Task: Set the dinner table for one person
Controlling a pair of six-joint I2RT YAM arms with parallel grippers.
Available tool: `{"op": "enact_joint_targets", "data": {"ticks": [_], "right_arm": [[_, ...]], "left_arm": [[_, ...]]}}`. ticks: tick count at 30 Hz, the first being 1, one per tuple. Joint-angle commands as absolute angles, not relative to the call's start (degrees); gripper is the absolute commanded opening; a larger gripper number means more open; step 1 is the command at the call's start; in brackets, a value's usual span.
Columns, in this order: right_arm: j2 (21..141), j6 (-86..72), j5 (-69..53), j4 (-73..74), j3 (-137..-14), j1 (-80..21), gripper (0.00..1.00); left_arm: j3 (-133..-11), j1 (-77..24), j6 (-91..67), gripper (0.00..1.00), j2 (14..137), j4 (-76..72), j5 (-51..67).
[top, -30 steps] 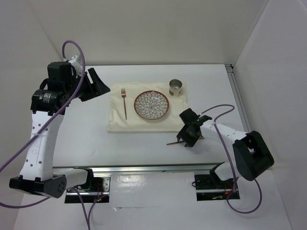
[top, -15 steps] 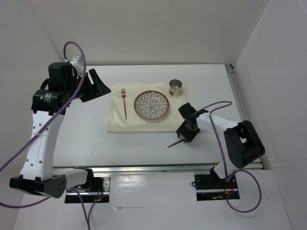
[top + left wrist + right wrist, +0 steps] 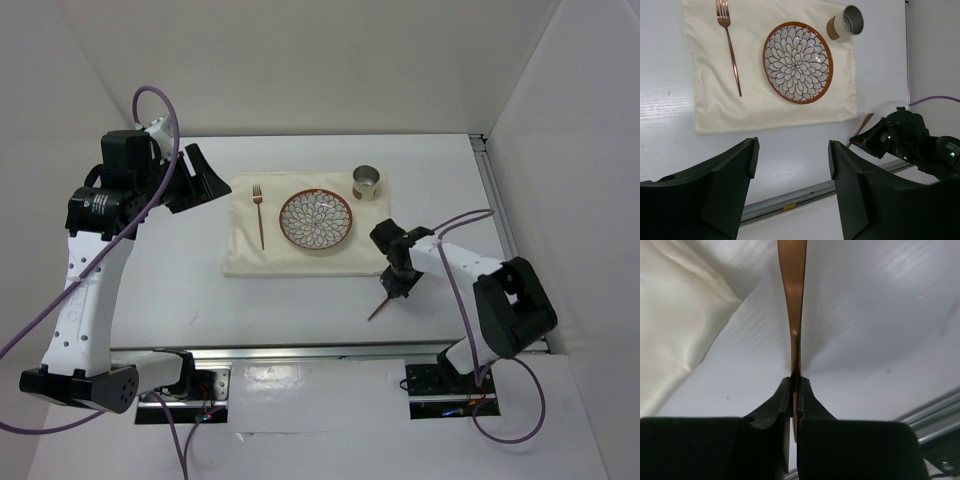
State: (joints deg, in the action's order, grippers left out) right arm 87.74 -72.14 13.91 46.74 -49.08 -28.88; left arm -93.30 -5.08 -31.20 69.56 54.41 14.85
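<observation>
The two robot arms are slim white shells with bulky black joint housings (image 3: 100, 212): the left arm (image 3: 85, 290) at nine o'clock in the top view, the right arm (image 3: 447, 259) at four o'clock. A thin purple cable (image 3: 151, 88) loops along each. Matte black angular fingers (image 3: 725, 190) tip the wrists; small green lights (image 3: 888, 136) glow on the right one.

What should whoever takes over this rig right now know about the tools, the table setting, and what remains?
Left tool: open, empty, held off the cloth's left side.
Right tool: shut on a thin copper utensil, over bare dinner table by the cloth's near right corner.
On the cloth: fork left of plate, cup at far right corner.
Done: those three placed.
Left: probably lay the utensil right of the plate, release.
</observation>
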Motion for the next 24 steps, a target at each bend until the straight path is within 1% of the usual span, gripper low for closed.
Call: {"op": "enact_joint_targets", "data": {"ticks": [1,2,3,4,5,7,8,10,12,15,24], "right_arm": [[78.9,-70.4,23.7,53.2,-50.3,-28.4,0.00],[78.8,-66.9,24.5,52.1,-50.8,-27.7,0.00],[76.4,-64.2,25.1,52.1,-51.7,-26.6,0.00],[75.6,-56.3,25.1,50.9,-52.7,-25.2,0.00],[75.0,-50.7,22.4,46.3,-55.0,-23.0,0.00],[75.0,-42.8,18.0,43.0,-58.0,-22.3,0.00],[75.8,-33.8,11.9,40.5,-59.1,-21.8,0.00],[80.6,-26.8,6.7,40.4,-64.3,-21.8,0.00],[86.6,-24.4,2.1,42.1,-69.3,-21.8,0.00],[91.8,-20.5,-0.6,42.1,-72.1,-22.8,0.00],[101.9,-17.0,-6.4,40.6,-79.4,-20.2,0.00]], "left_arm": [[-93.6,-5.3,-29.4,0.75,68.9,52.6,15.4],[-93.6,-5.3,-29.4,0.75,68.9,52.6,15.4],[-93.6,-5.3,-29.4,0.75,68.9,52.6,15.4],[-93.6,-5.3,-29.4,0.75,69.4,52.6,15.4],[-93.1,-5.3,-28.9,0.75,69.4,52.6,15.4],[-93.1,-5.3,-28.9,0.75,70.0,52.6,16.1],[-92.5,-5.3,-28.9,0.75,70.5,52.6,16.1],[-91.9,-5.3,-29.5,0.75,70.5,51.2,16.1],[-91.3,-5.3,-30.1,0.75,70.5,50.7,16.6],[-90.8,-5.3,-30.1,0.75,70.0,50.2,16.6],[-90.8,-5.3,-30.1,0.75,70.0,50.2,15.5]]}}
